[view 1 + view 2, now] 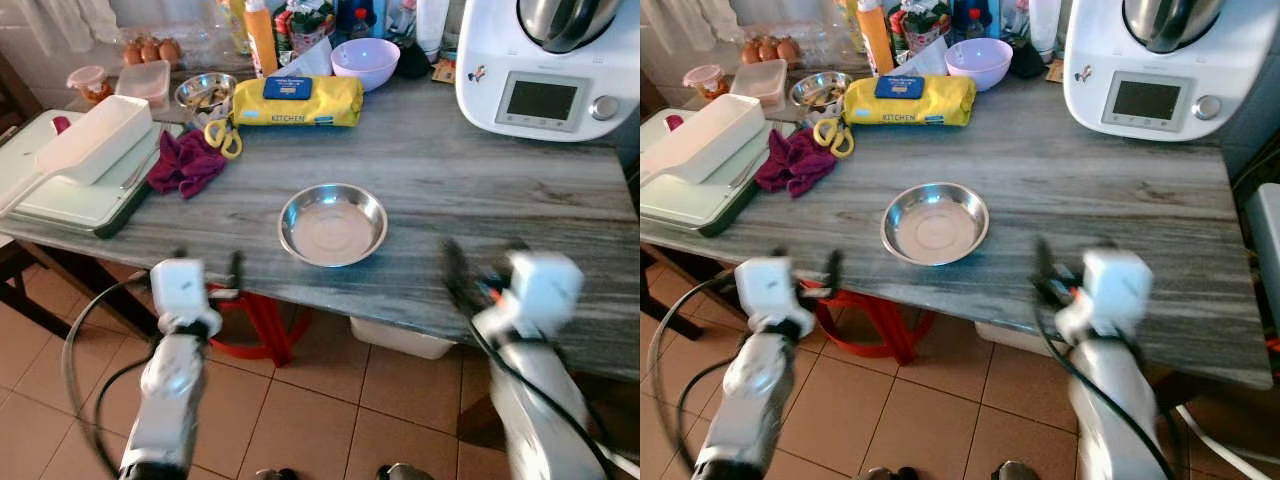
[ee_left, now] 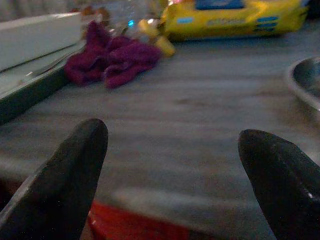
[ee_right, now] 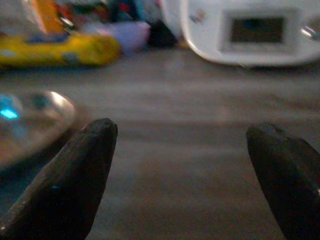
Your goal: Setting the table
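Observation:
An empty steel bowl (image 1: 332, 224) sits near the front edge of the grey wooden table (image 1: 480, 190), between my two arms. My left gripper (image 1: 208, 266) hovers at the table's front edge, left of the bowl. It is open, with nothing between its fingers (image 2: 60, 175); the bowl's rim (image 2: 305, 85) lies ahead of it to one side. My right gripper (image 1: 483, 265) is held at the front edge, right of the bowl. It is also open and empty, and its view is blurred, with the bowl (image 3: 30, 122) beside one finger.
A purple cloth (image 1: 186, 162), yellow scissors (image 1: 224, 137) and a yellow wipes pack (image 1: 297, 101) lie at the back left. A white dish (image 1: 95, 138) rests on a board (image 1: 70, 205). A white kitchen machine (image 1: 545, 70) stands back right. A red stool (image 1: 255, 320) is under the table.

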Robot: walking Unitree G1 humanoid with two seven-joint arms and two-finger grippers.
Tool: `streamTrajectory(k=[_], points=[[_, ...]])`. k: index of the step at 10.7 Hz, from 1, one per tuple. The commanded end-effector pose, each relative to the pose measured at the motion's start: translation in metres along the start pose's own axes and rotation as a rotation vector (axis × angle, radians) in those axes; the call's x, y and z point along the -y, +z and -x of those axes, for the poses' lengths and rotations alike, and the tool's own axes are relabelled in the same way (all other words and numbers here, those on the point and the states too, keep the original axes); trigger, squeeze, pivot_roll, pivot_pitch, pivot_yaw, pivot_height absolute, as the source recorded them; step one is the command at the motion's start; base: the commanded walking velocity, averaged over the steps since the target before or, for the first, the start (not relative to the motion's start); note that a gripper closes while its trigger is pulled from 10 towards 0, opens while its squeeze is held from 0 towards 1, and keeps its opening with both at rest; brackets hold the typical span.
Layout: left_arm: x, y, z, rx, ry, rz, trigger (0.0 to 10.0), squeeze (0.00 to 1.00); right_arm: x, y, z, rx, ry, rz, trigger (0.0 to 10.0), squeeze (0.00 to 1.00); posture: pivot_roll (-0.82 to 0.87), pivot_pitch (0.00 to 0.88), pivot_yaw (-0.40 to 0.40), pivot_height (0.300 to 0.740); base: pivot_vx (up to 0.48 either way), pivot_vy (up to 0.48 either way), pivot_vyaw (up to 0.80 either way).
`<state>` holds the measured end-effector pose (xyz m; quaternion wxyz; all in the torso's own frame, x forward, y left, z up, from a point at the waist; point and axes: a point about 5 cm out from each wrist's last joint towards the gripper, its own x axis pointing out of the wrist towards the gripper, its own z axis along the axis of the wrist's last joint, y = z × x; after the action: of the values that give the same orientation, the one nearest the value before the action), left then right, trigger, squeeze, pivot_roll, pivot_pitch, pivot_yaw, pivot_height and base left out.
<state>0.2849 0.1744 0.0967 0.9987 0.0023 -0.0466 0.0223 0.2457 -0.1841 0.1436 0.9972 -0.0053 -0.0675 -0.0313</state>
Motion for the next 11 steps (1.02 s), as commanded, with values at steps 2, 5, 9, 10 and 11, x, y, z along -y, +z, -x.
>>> streamTrajectory(k=[2,5,9,10,11], points=[[-0.008,-0.006,0.011,-0.026,-0.003,-0.046,10.0,0.00,-0.002,0.002,0.007,0.008,0.018,0.008,10.0,0.00,-0.14,0.130,0.084,0.740,0.000,0.000,0.00],[-0.023,-0.002,0.024,-0.033,-0.112,-0.143,10.0,0.00,0.002,0.003,0.008,0.002,0.035,0.022,10.0,0.00,-0.13,0.121,0.073,0.740,0.000,0.000,0.00],[-0.006,-0.007,0.037,-0.053,-0.127,-0.114,10.0,0.00,0.002,0.006,0.008,-0.007,0.022,0.013,10.0,0.00,-0.15,0.146,0.078,0.740,0.000,0.000,-0.39],[-0.002,-0.004,0.031,-0.038,-0.117,-0.102,10.0,0.00,0.001,0.007,0.005,0.006,0.030,0.015,10.0,0.00,-0.15,0.149,0.072,0.740,0.000,0.000,0.00],[0.002,-0.003,0.025,-0.029,-0.111,-0.096,10.0,0.00,-0.003,0.008,0.002,0.016,0.041,0.016,10.0,0.00,-0.16,0.143,0.072,0.740,0.000,0.000,0.00]])
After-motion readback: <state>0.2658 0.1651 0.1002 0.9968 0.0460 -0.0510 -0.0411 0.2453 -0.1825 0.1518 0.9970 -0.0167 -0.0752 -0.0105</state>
